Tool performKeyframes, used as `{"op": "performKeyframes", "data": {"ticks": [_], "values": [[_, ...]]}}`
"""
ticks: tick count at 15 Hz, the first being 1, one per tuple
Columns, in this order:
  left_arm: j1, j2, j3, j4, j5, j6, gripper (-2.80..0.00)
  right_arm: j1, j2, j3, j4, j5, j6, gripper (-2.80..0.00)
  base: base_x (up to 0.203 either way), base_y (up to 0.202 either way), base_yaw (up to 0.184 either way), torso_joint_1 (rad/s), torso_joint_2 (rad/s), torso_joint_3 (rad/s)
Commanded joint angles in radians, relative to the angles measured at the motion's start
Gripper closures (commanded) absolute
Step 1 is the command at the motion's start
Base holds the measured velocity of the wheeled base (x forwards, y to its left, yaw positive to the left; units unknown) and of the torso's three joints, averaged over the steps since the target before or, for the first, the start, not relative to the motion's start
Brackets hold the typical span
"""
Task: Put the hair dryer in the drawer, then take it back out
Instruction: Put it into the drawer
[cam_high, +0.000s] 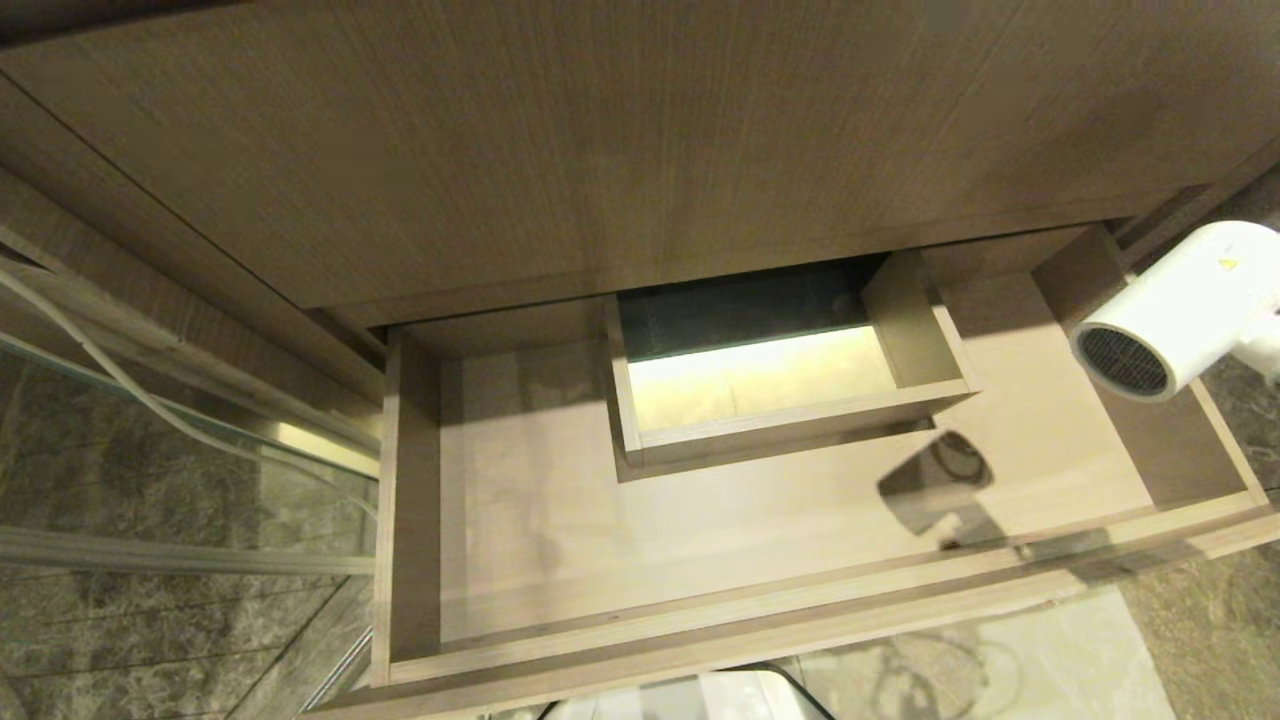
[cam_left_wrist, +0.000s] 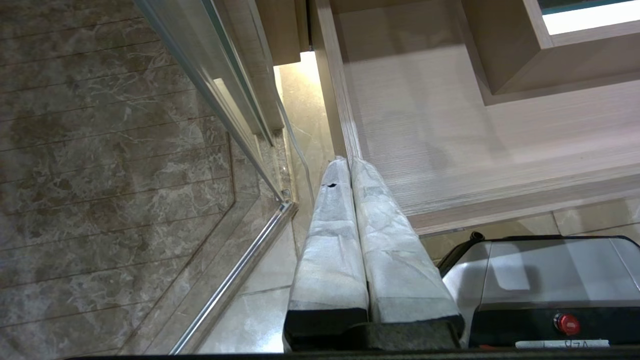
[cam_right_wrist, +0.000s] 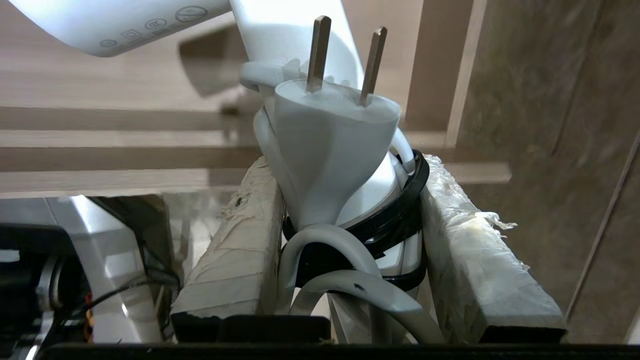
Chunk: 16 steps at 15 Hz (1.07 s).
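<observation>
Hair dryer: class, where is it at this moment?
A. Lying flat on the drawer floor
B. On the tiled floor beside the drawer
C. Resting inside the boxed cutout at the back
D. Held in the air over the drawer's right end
D: the hair dryer hangs above the right end of the open drawer, casting a shadow on its floor, clamped in the right tool.

My right gripper (cam_right_wrist: 350, 200) has its two padded fingers (cam_right_wrist: 480, 260) clamped on either side of the hair dryer (cam_right_wrist: 320, 150), gripping its handle and bundled cord; in the head view the arm itself sits off the right edge. My left gripper (cam_left_wrist: 348, 162) hangs low on my left with its wrapped fingers (cam_left_wrist: 330, 240) pressed flat together, holding nothing.
</observation>
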Motion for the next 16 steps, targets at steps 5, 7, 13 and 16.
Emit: {"op": "performKeyframes", "data": {"ticks": [5,7,13,16], "values": [[0.0,0.0,0.002,0.0,0.001,0.0,0.0,-0.104,0.395,0.017,-0.134,0.003,0.104,0.0,0.0,0.0,0.0,0.036,0.03,0.043],[0.0,0.0,0.001,0.0,0.0,0.0,0.0,-0.119,0.536,0.004,-0.271,0.002,0.115,0.0,0.0,0.0,0.0,0.02,0.01,0.035],[0.0,0.0,0.0,0.0,0.0,0.0,0.0,-0.128,0.87,-0.121,-0.598,0.002,0.124,0.0,0.0,0.0,0.0,0.0,0.0,0.0],[0.0,0.0,0.001,0.0,-0.001,0.0,0.0,-0.124,1.03,-0.182,-0.738,0.002,0.116,0.0,0.0,0.0,0.0,0.0,0.0,0.0]]}}
